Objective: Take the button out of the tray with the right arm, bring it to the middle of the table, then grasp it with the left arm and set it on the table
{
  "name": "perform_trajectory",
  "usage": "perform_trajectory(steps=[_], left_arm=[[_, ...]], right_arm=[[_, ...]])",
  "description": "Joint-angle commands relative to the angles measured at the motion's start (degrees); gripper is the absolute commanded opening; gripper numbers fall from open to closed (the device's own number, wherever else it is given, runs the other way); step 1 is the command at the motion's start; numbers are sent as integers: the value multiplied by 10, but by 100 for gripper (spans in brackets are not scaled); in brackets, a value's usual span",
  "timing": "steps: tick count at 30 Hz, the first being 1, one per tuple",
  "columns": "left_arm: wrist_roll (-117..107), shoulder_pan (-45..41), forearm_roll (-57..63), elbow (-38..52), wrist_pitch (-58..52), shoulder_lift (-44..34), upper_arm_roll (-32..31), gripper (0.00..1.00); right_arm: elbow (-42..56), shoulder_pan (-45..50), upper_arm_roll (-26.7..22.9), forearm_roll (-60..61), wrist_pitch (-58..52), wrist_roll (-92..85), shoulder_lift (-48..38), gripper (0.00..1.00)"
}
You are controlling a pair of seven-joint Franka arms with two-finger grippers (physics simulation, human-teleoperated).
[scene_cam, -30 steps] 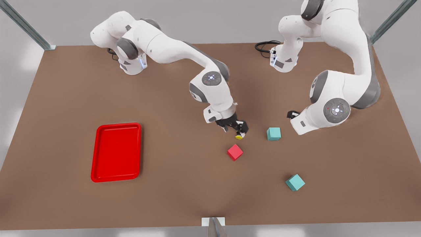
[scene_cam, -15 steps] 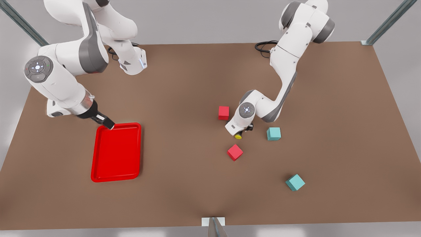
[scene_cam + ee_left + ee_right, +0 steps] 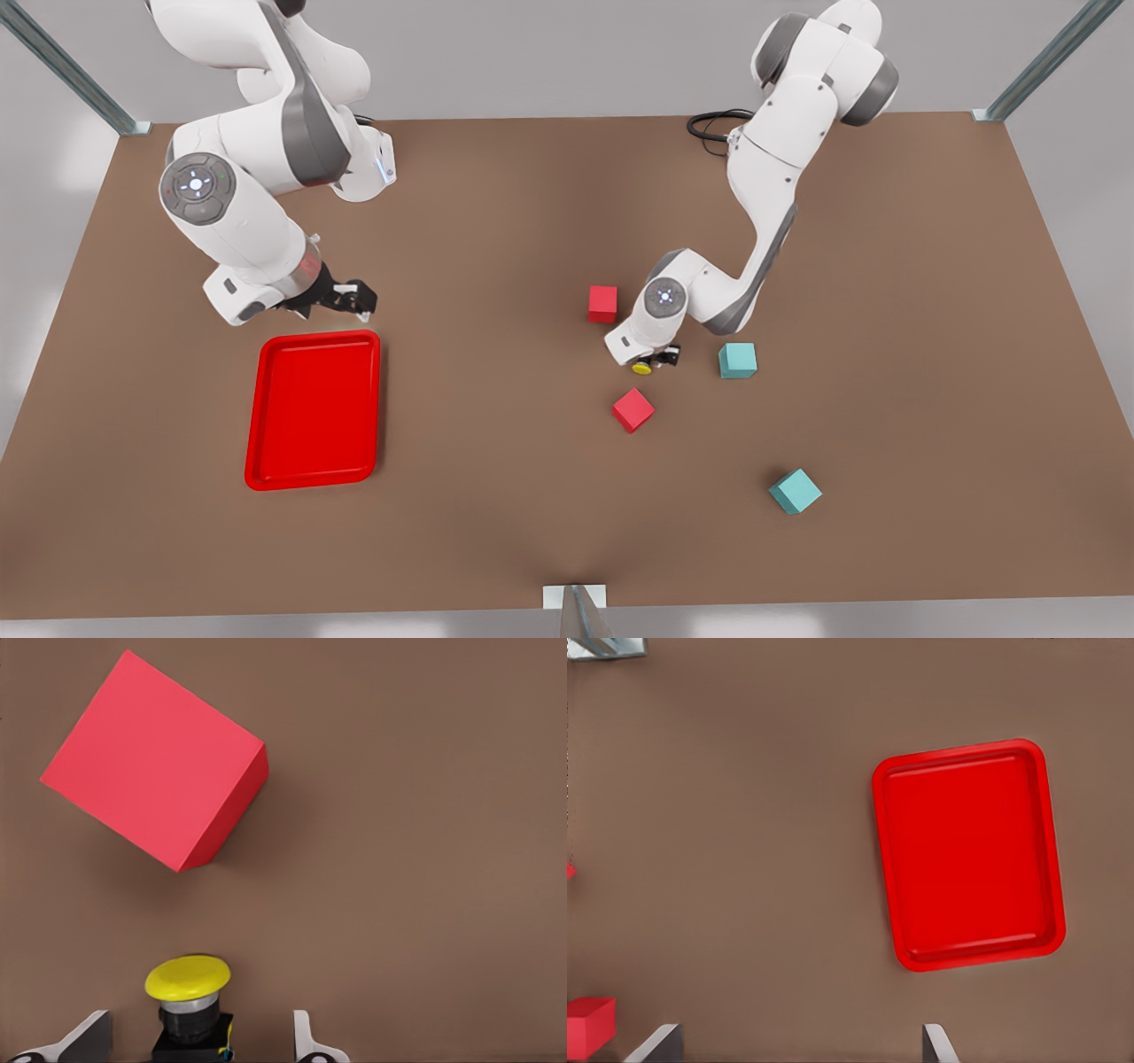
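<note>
From the front view I see a wide brown surface (image 3: 532, 496) with two white arms reaching in from the far edge. My left gripper (image 3: 654, 359) is the one on the front view's right, low at the middle of the surface, with the button (image 3: 642, 367) between its fingers. In the left wrist view the button (image 3: 188, 992), grey-black body under a round yellow cap, stands between the two pale fingertips (image 3: 89, 1036), which are spread apart with a gap on each side, so the fingers look released; I cannot be sure the button rests on the surface, though it appears to. Cubes crowd this spot: a red cube (image 3: 633, 409) just in front of the button, seen large and tilted in the left wrist view (image 3: 155, 757), another red cube (image 3: 602, 303) behind it beside the arm's wrist, a teal cube (image 3: 737, 360) near on the front view's right, and a second teal cube (image 3: 794, 491) well apart toward the near edge. My right gripper (image 3: 350, 299) hangs on the front view's left, just beyond the far rim of the red tray (image 3: 312, 409), fingers spread and holding nothing; its wrist view looks down on the tray (image 3: 967, 853) with its fingertips (image 3: 660, 1041) wide apart.
</note>
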Motion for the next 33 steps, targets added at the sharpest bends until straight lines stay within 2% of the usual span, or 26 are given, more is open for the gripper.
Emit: perform_trajectory(steps=[1,16,26,29,33], left_arm=[[112,6,5,0,-23,2,0,100],[112,4,5,-12,-18,16,-11,100],[118,18,5,-11,-23,13,-11,59],[118,18,5,-11,-23,14,-11,54],[116,16,5,-11,-24,14,-11,53]], right_arm=[[0,0,0,1,-3,-131,-1,100],[0,-1,0,1,-3,-131,-1,100],[0,0,0,1,-3,-132,-1,100],[0,1,0,2,-3,-132,-1,100],[1,-3,0,1,-3,-132,-1,100]])
